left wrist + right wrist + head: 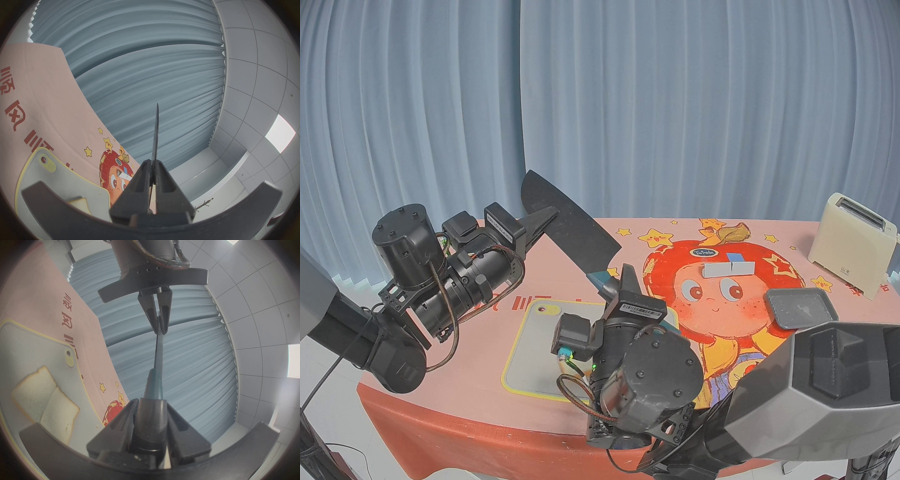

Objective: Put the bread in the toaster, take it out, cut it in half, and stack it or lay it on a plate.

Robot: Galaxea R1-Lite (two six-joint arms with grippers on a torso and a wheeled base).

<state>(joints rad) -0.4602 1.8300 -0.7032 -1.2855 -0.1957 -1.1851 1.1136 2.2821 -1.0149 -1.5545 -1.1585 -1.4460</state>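
Note:
A black-bladed knife with a teal handle hangs in the air above the table, held at both ends. My left gripper is shut on the blade near its back edge. My right gripper is shut on the handle, and its wrist view shows the left gripper pinching the blade farther off. Below, two bread halves lie side by side on the grey, yellow-rimmed cutting board. The cream toaster stands at the far right, its slot with no bread showing.
A dark grey square plate lies on the printed tablecloth left of the toaster. Two small grey blocks sit beyond the plate, toward the table's back edge. The table's front edge runs just below the cutting board. A curtain hangs behind.

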